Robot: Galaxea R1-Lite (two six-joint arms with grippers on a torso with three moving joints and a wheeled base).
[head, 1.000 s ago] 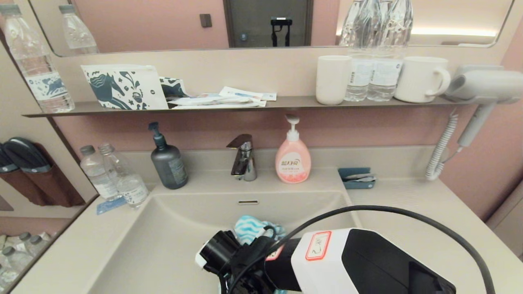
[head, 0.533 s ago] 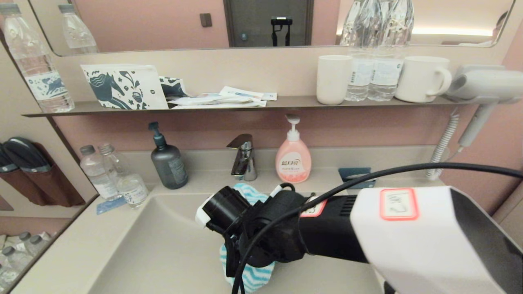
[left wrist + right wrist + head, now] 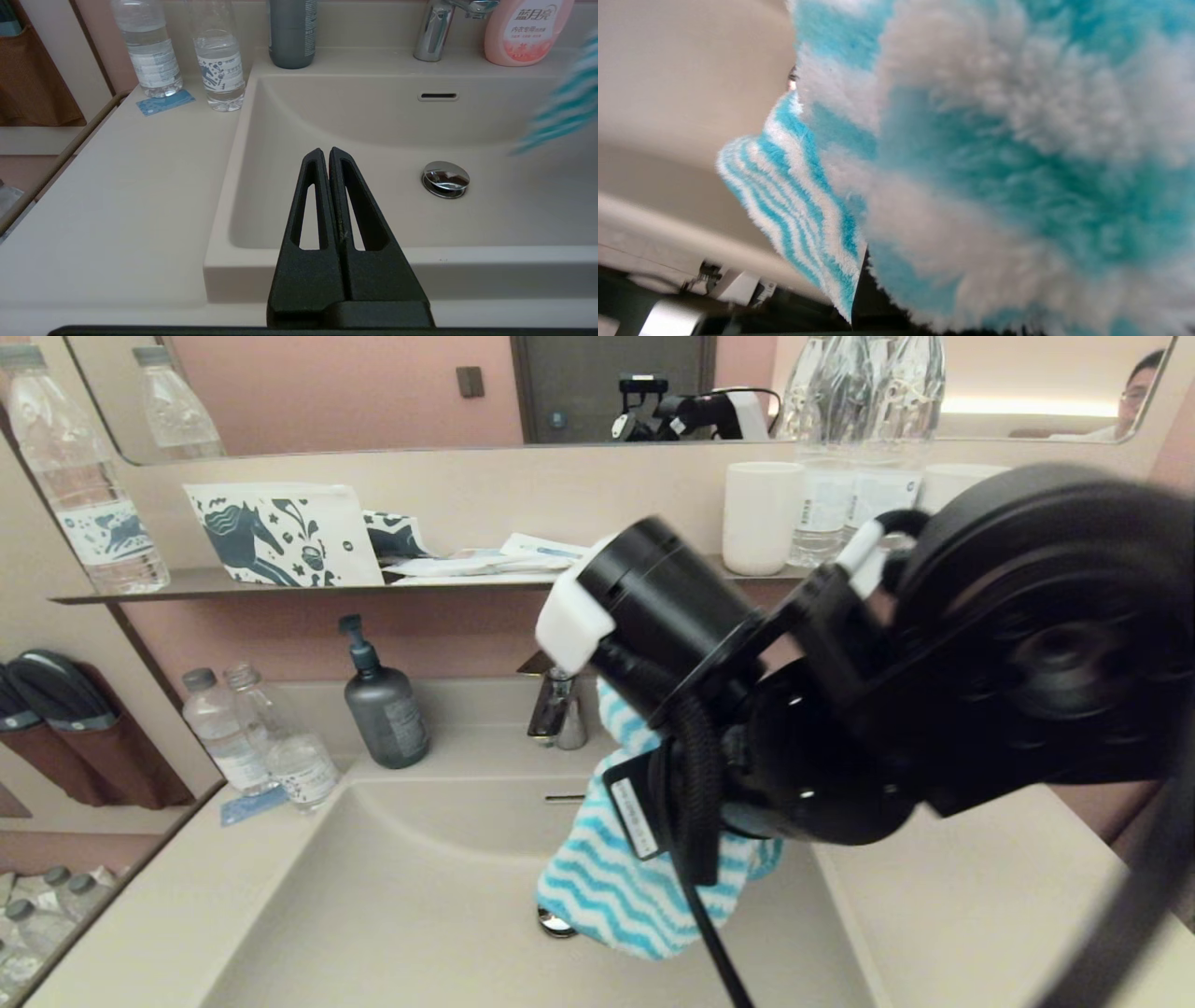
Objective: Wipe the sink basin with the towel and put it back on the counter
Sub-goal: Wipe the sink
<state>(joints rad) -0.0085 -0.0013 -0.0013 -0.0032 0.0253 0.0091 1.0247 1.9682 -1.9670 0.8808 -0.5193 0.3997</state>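
Observation:
The turquoise-and-white zigzag towel (image 3: 611,891) hangs in the air over the beige sink basin (image 3: 392,896), just above the chrome drain plug (image 3: 555,923). It hangs from my right gripper, whose wrist (image 3: 840,737) is raised high in front of the faucet. In the right wrist view the towel (image 3: 980,158) fills the picture and hides the fingers. My left gripper (image 3: 325,151) is shut and empty, parked over the basin's front rim near its left corner. The beige counter (image 3: 971,896) lies to the right of the basin.
At the back stand a chrome faucet (image 3: 557,705), a grey pump bottle (image 3: 385,709) and a pink soap bottle (image 3: 523,32). Two water bottles (image 3: 261,747) stand on the left counter. The dark wall shelf (image 3: 280,581) carries cups and bottles.
My right arm has risen out of the basin with the towel, coming up close to the head camera. The towel now hangs clear of the basin floor, and the drain plug shows.

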